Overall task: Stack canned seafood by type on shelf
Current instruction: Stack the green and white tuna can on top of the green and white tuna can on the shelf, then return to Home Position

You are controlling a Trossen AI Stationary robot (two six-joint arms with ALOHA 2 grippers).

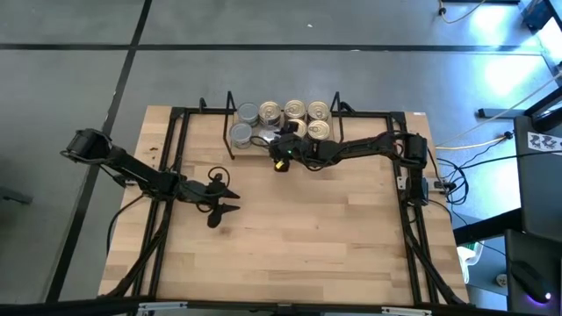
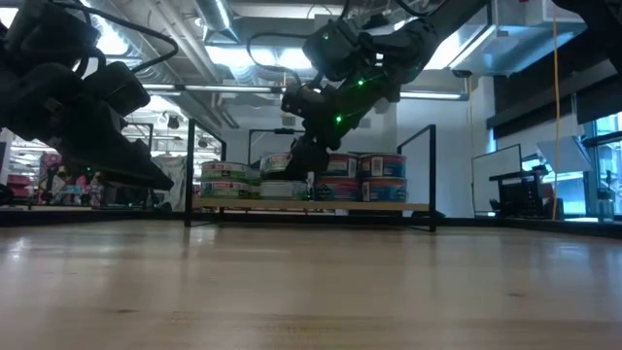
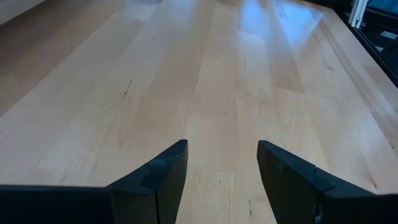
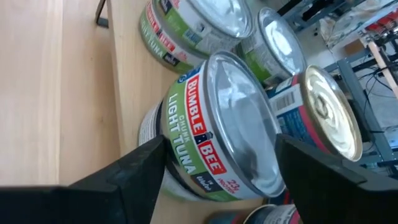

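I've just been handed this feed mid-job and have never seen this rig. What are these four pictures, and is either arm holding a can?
Two dark robot arms work at a wooden table. One camera looks down from overhead, one looks level across the tabletop, and one sits on each wrist. The left gripper hangs open and empty over bare wood. The right gripper is at the shelf, jaws open on either side of a green-labelled tuna can stacked on another tin; they do not look clamped. The other cans already sit on the shelf.

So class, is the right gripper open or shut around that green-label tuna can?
Open: the right gripper has its fingers spread clear of the green-label tuna can.
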